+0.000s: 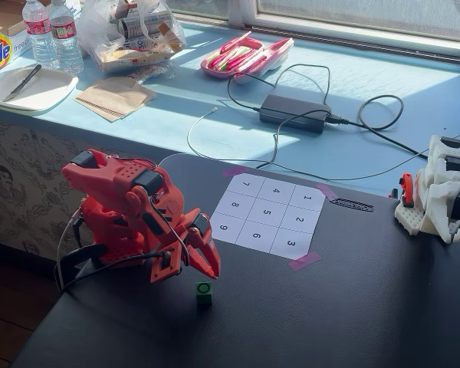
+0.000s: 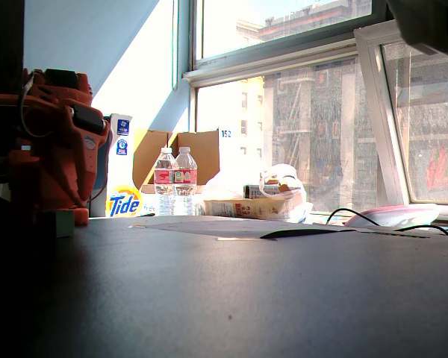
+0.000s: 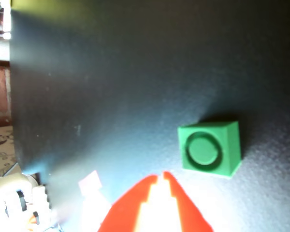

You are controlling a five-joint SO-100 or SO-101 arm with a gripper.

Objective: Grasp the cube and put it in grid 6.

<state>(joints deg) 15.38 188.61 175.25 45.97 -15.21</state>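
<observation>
A small green cube (image 1: 204, 292) with a round recess on top sits on the black table, near the front. In the wrist view the cube (image 3: 210, 149) lies just above and right of the red fingertips. In a fixed view it is a dim block (image 2: 64, 222) at the arm's foot. My red gripper (image 1: 212, 270) hangs tips down just above and left of the cube, apart from it. Its jaws are shut with the tips nearly touching (image 3: 161, 176), holding nothing. The white numbered grid sheet (image 1: 267, 214) lies behind the cube; square 6 (image 1: 257, 236) is in its front row.
A white second arm (image 1: 441, 192) sits at the table's right edge. Behind the table a blue sill holds a power adapter (image 1: 293, 112) with cables, a pink tray (image 1: 245, 55), water bottles (image 1: 52, 34), a plate (image 1: 31, 89) and bags. Purple tape (image 1: 303, 261) marks the grid corners.
</observation>
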